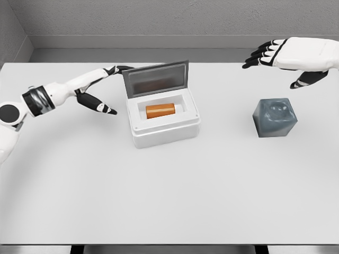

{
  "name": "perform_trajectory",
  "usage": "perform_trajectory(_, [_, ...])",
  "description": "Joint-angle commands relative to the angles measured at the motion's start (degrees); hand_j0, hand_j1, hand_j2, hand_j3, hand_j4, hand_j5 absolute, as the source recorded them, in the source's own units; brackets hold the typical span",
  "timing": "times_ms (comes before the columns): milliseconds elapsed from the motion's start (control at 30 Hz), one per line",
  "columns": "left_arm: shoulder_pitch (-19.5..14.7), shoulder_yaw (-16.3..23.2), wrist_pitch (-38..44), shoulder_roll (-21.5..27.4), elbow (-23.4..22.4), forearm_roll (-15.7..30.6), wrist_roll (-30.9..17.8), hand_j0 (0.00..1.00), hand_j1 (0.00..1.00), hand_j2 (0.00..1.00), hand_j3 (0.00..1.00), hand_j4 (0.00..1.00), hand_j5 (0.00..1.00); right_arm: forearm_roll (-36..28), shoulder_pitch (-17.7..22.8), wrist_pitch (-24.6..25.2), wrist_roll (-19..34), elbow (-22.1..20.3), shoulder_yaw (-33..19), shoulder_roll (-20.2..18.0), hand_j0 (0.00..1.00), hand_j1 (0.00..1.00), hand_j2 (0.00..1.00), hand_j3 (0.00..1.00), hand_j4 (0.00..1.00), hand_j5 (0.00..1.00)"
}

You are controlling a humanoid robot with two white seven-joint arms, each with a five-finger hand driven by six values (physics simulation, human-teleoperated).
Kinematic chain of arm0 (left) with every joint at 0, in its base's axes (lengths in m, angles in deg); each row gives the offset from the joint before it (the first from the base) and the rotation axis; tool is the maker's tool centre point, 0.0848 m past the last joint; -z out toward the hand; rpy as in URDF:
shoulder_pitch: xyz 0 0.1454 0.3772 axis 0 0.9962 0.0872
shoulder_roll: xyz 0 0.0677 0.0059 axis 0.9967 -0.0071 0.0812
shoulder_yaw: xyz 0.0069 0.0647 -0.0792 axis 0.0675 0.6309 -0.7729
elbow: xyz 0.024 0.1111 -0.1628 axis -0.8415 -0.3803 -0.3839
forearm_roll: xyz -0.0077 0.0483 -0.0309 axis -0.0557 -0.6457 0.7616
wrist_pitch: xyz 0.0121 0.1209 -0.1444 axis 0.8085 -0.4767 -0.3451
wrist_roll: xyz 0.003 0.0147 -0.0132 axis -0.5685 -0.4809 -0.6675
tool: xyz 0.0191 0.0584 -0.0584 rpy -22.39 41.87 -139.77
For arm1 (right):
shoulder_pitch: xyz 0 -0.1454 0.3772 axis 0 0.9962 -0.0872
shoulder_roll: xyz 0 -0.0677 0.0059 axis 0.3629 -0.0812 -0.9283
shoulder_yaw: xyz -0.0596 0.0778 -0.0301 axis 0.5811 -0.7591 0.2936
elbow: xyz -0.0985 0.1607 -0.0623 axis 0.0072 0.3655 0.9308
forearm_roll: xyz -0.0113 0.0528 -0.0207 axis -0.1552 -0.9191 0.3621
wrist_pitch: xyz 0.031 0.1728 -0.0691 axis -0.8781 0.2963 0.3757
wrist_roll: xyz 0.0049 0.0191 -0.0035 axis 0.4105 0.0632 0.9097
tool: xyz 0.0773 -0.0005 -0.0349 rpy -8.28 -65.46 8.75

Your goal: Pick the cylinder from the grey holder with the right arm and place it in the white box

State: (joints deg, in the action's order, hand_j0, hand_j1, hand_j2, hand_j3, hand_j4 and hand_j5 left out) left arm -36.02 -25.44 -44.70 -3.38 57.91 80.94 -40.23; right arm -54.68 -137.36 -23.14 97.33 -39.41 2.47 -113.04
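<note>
Orange cylinder (160, 110) lying inside open white box (165, 127), long axis 9-to-3 o'clock. Right hand (286, 55) spread, empty, at 1 o'clock above grey holder (274, 117).

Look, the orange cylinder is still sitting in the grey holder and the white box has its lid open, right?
Not quite. The head view shows the orange cylinder lying inside the white box, not in the grey holder, which has nothing in it. The lid is open, as you said.

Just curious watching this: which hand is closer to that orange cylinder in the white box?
Left. The left hand reaches beside the white box holding the cylinder; the right hand hovers far right.
</note>
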Motion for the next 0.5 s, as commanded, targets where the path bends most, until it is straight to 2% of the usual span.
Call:
perform_trajectory(0, [0.09,0.03,0.13,0.71,0.92,0.74,0.02,1.00,1.00,1.00,1.00,1.00,1.00,-0.30,0.00,0.12,-0.03,0.37,0.00,0.09,1.00,1.00,1.00,1.00,1.00,1.00])
perform_trajectory(233, [0.53,-0.06,0.13,1.51,2.41,0.74,0.02,1.00,1.00,1.00,1.00,1.00,1.00,-0.30,0.18,0.12,-0.03,0.64,0.00,0.09,1.00,1.00,1.00,1.00,1.00,1.00])
perform_trajectory(333, [1.58,-0.06,0.13,2.91,4.70,1.97,0.02,1.00,1.00,1.00,1.00,1.00,1.00,-0.30,0.26,0.12,-0.03,0.55,0.18,0.09,1.00,1.00,1.00,1.00,1.00,1.00])
perform_trajectory(467, [1.58,-1.02,0.13,3.35,3.99,2.49,0.02,1.00,1.00,1.00,1.00,1.00,1.00,-0.21,0.44,0.12,-0.03,0.20,1.76,0.09,1.00,1.00,1.00,1.00,1.00,1.00])
